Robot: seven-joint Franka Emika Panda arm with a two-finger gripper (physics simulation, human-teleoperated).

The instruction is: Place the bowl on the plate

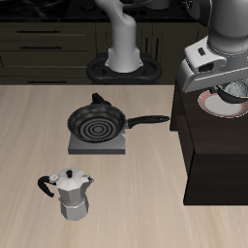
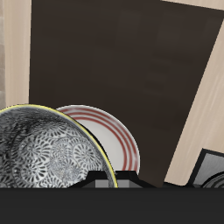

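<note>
My gripper (image 1: pixel 226 85) hangs over the black cabinet top and is shut on the rim of the bowl (image 1: pixel 236 93), a small bowl with a yellow rim and speckled silvery inside. In the wrist view the bowl (image 2: pixel 48 150) fills the foreground, with a fingertip (image 2: pixel 105 182) on its edge. The plate (image 1: pixel 213 107), white with a reddish-pink band, lies on the cabinet top just below the bowl and partly covered by it. The wrist view shows the plate (image 2: pixel 114 136) peeking out from behind the bowl. The bowl looks lifted slightly above the plate.
A black frying pan (image 1: pixel 97 123) with a spiral pattern sits on a grey burner in the middle of the table, handle pointing toward the black cabinet (image 1: pixel 208 165). A silver moka pot (image 1: pixel 70 194) stands near the front edge.
</note>
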